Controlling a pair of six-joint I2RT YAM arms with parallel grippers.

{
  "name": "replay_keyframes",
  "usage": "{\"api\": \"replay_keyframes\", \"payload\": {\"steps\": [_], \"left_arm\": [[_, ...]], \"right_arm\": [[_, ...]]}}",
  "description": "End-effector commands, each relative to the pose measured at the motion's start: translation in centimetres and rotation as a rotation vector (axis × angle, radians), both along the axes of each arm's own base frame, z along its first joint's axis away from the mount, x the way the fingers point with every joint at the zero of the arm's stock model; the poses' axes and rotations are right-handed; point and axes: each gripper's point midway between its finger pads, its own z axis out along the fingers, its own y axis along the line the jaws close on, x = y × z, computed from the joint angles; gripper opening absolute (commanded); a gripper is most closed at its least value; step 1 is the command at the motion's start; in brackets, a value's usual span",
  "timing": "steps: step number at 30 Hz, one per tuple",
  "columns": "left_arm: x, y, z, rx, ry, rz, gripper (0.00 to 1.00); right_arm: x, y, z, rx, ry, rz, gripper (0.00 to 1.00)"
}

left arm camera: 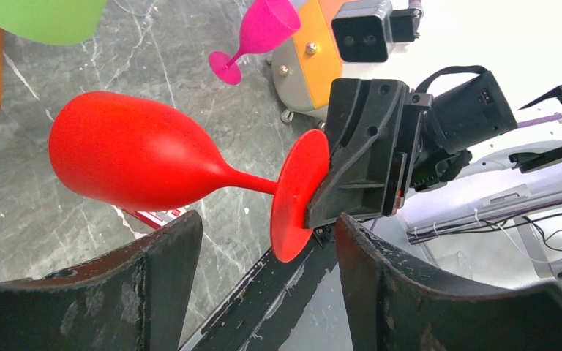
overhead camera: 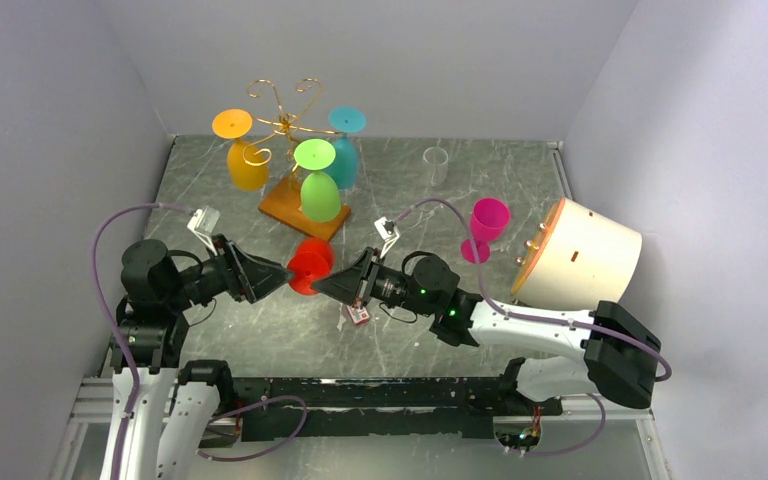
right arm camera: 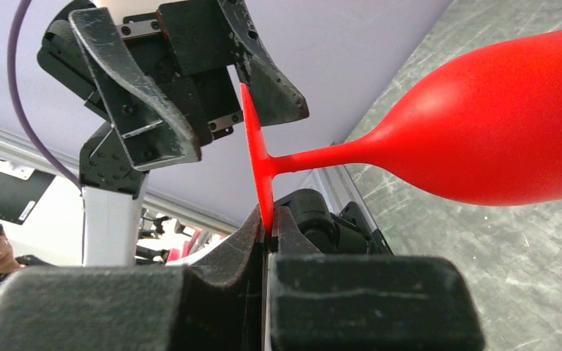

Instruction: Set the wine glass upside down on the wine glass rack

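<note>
A red wine glass (overhead camera: 310, 267) lies on its side in the air above the table, bowl towards the rack. My right gripper (right arm camera: 267, 219) is shut on the rim of its round foot (right arm camera: 256, 153). My left gripper (left arm camera: 267, 248) is open, with one finger on each side of the foot (left arm camera: 300, 194) and a gap to each. In the top view the left gripper (overhead camera: 282, 272) and the right gripper (overhead camera: 322, 285) meet at the glass. The gold wire wine glass rack (overhead camera: 285, 125) stands on its wooden base (overhead camera: 282, 212) behind.
Orange (overhead camera: 243, 160), green (overhead camera: 318, 185) and teal (overhead camera: 344, 150) glasses hang upside down on the rack. A pink glass (overhead camera: 485, 225) stands upright at the right beside a white drum (overhead camera: 580, 255). A clear cup (overhead camera: 436, 160) is at the back. A small red-white item (overhead camera: 358, 314) lies under the right gripper.
</note>
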Motion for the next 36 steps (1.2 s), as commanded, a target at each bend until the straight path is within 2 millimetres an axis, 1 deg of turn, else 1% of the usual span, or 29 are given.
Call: {"api": "replay_keyframes", "payload": {"steps": [1,5,8,14,19,23,25,26,27,29,32,34,36], "left_arm": [[0.0,0.1,0.5,0.005,-0.012,0.012,0.7],[-0.4,-0.5,1.0,-0.037,-0.01,-0.036,0.61],[-0.8,-0.7,1.2,-0.056,-0.003,-0.059,0.53],[-0.7,-0.8,0.4,-0.055,0.029,-0.068,0.44],[-0.7,-0.9,0.5,-0.063,0.032,-0.086,0.24],[-0.7,-0.9,0.5,-0.061,0.035,-0.086,0.14],[-0.6,-0.9,0.4,-0.065,0.036,-0.084,0.08],[-0.5,-0.9,0.2,-0.068,0.041,-0.086,0.07],[-0.5,-1.0,0.2,-0.068,0.044,-0.089,0.07],[-0.3,-0.9,0.2,-0.06,0.054,-0.075,0.07],[0.3,-0.5,0.4,-0.045,0.053,-0.034,0.07],[0.5,-0.4,0.7,-0.044,0.047,-0.013,0.07],[1.0,-0.1,0.7,-0.039,0.049,0.023,0.07]], "right_arm": [[-0.1,-0.4,1.6,0.058,-0.023,-0.009,0.0],[-0.3,0.1,1.7,0.058,-0.019,0.018,0.0],[-0.5,0.6,1.8,0.061,-0.019,0.039,0.0],[-0.6,1.2,1.7,0.078,0.001,0.065,0.0],[-0.6,1.5,1.6,0.073,-0.001,0.071,0.0],[-0.6,1.4,1.3,0.061,-0.002,0.065,0.0],[-0.5,1.4,1.1,0.059,0.002,0.063,0.0],[-0.6,1.4,1.1,0.061,0.003,0.067,0.02],[-0.6,1.4,1.0,0.061,0.003,0.069,0.05],[-0.7,1.3,0.8,0.052,0.005,0.065,0.14],[-0.4,0.7,0.6,0.039,0.002,0.038,0.32],[-0.3,0.2,0.7,0.037,-0.006,0.02,0.44],[-0.1,-0.3,1.0,0.025,-0.029,-0.001,0.55]]}}
